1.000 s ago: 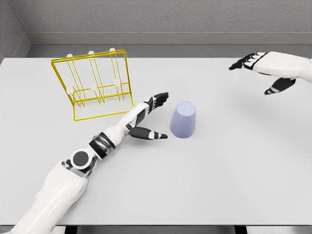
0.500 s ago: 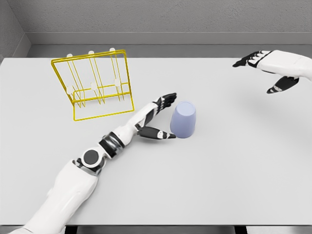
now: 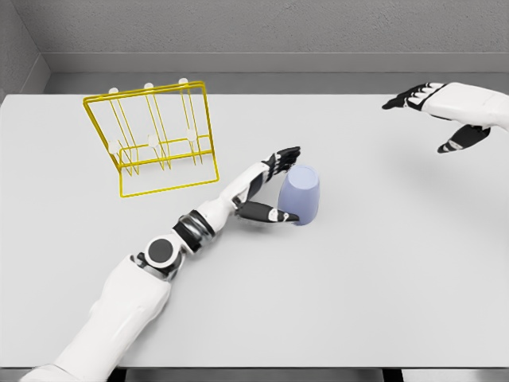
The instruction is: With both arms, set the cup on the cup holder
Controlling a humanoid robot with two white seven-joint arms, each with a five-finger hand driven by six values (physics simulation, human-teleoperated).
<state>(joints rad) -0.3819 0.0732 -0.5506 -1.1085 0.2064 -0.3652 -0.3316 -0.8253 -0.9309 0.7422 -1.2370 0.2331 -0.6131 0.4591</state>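
A pale lavender cup (image 3: 303, 193) stands upside down near the middle of the white table (image 3: 382, 263). My left hand (image 3: 281, 185) has reached it from the left, fingers spread around its side: the thumb lies along the near base, the other fingers touch the upper far edge. It has not closed on the cup. The yellow wire cup holder (image 3: 156, 137) stands at the back left, with white-tipped pegs. My right hand (image 3: 433, 111) hovers open at the far right, well away from the cup.
A grey wall runs behind the table's back edge. The left forearm and elbow (image 3: 163, 251) stretch diagonally across the near-left part of the table, just in front of the holder.
My left hand has slid to the right from a gap beside the cup until its fingers bracket the cup. The right hand drifted slightly right. The cup has not moved.
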